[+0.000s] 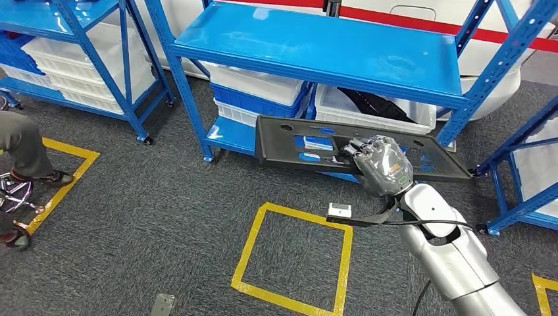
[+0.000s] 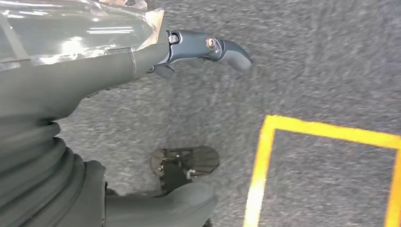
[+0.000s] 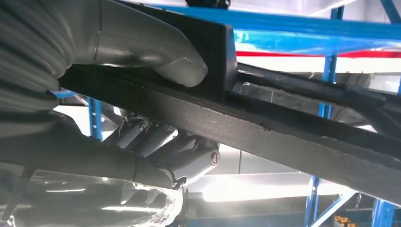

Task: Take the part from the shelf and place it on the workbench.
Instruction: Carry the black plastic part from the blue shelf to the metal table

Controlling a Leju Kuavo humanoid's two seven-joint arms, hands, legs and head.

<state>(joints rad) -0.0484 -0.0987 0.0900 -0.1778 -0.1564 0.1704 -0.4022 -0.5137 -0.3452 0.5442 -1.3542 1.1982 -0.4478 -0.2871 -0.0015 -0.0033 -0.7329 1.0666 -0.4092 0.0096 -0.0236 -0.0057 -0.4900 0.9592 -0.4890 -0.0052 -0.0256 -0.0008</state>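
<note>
Right hand (image 1: 381,161) clamping the long black part (image 1: 289,141) near its middle, level and already off the blue shelf (image 1: 316,49); left hand (image 2: 208,47) loose, holding nothing.

The part (image 1: 309,146) at centre frame is flat black, with blue showing through its cut-outs. The right hand (image 1: 380,163) on it is grey with darker fingers (image 3: 156,142), and its arm (image 1: 454,263) at lower right is silver. The shelf (image 1: 316,49) across the top is bright blue; the bins (image 1: 256,85) under it are white and blue. The floor (image 1: 164,217) is speckled dark grey carpet, marked with yellow tape squares (image 1: 293,253). A red stripe (image 1: 421,23) runs on white at upper right. The left hand (image 2: 142,66) is grey.
</note>
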